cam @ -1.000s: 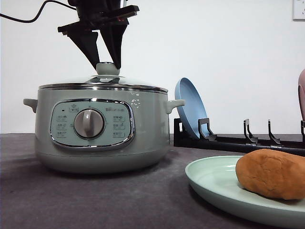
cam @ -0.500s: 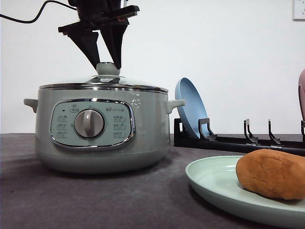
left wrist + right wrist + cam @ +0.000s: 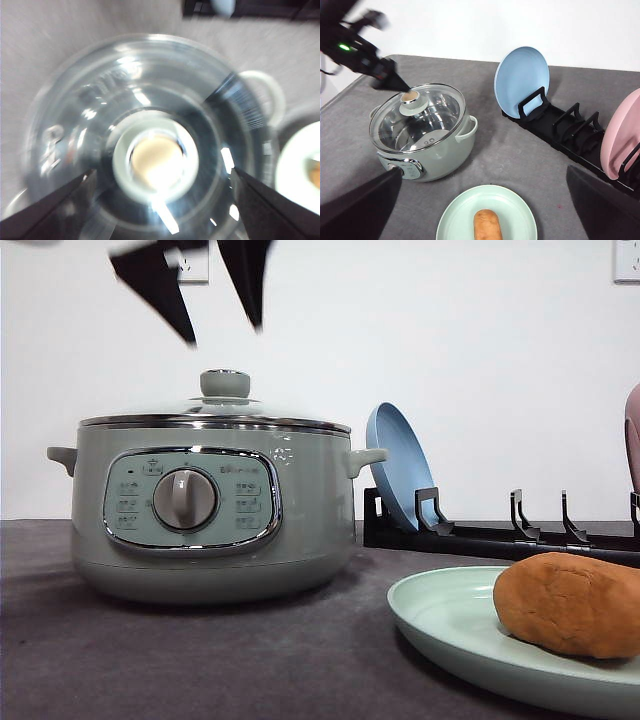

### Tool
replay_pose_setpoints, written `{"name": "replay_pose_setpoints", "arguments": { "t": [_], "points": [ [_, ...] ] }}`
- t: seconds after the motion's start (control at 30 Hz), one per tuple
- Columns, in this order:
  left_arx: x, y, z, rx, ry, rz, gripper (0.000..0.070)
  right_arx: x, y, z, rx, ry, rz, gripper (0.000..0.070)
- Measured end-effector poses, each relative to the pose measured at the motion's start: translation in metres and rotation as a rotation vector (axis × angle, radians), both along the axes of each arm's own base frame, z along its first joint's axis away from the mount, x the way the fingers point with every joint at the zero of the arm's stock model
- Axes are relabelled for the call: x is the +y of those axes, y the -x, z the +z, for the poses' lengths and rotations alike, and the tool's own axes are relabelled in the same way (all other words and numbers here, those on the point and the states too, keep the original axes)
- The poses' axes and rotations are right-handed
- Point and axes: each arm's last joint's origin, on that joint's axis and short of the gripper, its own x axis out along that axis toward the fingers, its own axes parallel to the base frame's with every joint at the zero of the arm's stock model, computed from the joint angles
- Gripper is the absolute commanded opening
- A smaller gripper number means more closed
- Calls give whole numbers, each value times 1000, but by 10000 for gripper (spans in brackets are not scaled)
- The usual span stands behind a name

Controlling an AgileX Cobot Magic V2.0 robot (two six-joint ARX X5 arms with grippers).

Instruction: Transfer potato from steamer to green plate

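Observation:
The orange-brown potato [image 3: 568, 603] lies on the pale green plate [image 3: 445, 625] at the front right, and the right wrist view looks down on the same potato [image 3: 487, 225] and plate [image 3: 460, 220]. The sage-green steamer [image 3: 210, 510] stands at the left with its glass lid on. My left gripper [image 3: 223, 332] hangs open a short way above the lid knob [image 3: 225, 383], holding nothing. From the left wrist, the knob [image 3: 155, 162] sits between the spread fingers [image 3: 50, 210]. My right gripper [image 3: 484, 170] is open, high above the plate.
A black dish rack [image 3: 500, 535] stands behind the green plate, with a blue plate [image 3: 398, 475] upright at its left end and a pink plate [image 3: 620, 130] at its right. The grey table [image 3: 200, 660] runs in front of the steamer.
My left gripper has lifted straight up from around the lid knob, fingers apart. The lid stays on the steamer; the potato and plate have not moved.

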Motion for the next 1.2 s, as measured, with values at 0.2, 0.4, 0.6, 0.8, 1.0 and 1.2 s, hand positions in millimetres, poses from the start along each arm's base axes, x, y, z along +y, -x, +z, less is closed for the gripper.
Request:
{"name": "replay_pose_setpoints", "arguments": {
  "t": [0.2, 0.4, 0.6, 0.8, 1.0, 1.2],
  "points": [
    [26, 51, 46, -108, 57, -4, 556, 0, 0, -1, 10, 6, 0, 666],
    [57, 111, 83, -244, 124, -19, 556, -1, 1, -4, 39, 23, 0, 666],
    [88, 169, 77, -358, 173, -32, 556, -2, 3, -8, 80, 47, 0, 666],
    [115, 219, 42, -453, 223, -32, 555, -3, 4, -13, 121, 84, -22, 666],
    [142, 268, 6, -524, 272, -24, 556, 1, -5, -28, 175, 155, -59, 666],
    [153, 287, -5, -542, 310, -4, 556, 7, -13, -58, 259, 209, 15, 666]
  ]
}}
